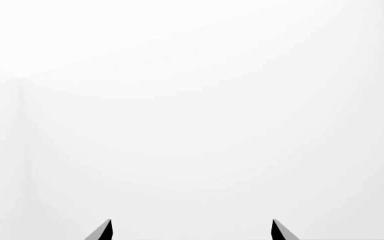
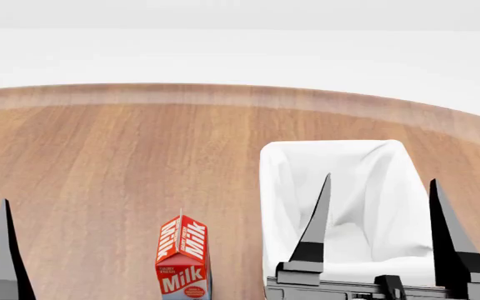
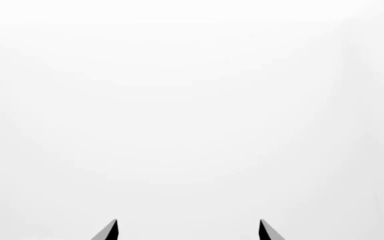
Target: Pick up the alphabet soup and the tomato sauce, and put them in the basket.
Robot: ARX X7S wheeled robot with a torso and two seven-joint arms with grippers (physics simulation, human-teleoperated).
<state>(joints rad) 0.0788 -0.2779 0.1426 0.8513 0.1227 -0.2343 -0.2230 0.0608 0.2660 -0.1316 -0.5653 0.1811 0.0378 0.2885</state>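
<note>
A round wooden table (image 2: 98,169) is showing warm brown streaked grain with a paler rim. The rectangular basket's white cloth lining (image 2: 290,169) is shading grey in its folds. A small red-and-white milk carton (image 2: 182,259), lower centre, is bearing white "Milk" lettering. Pointed gripper fingers (image 2: 314,231) are showing black with grey faces.

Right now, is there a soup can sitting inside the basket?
No, in the head view the basket shows only its white cloth lining, with no can in the part visible past the right gripper.

Round brown wooden table (image 2: 98,162) seen under white backdrop. Cream basket with white cloth lining (image 2: 277,181) set at 4 o'clock. Red-and-white milk carton (image 2: 183,259) stood upright at 6 o'clock, just beside basket, apart. Right gripper (image 2: 379,206) raised before basket, fingers spread. One left gripper finger (image 2: 7,256) seen at 8 o'clock.
</note>
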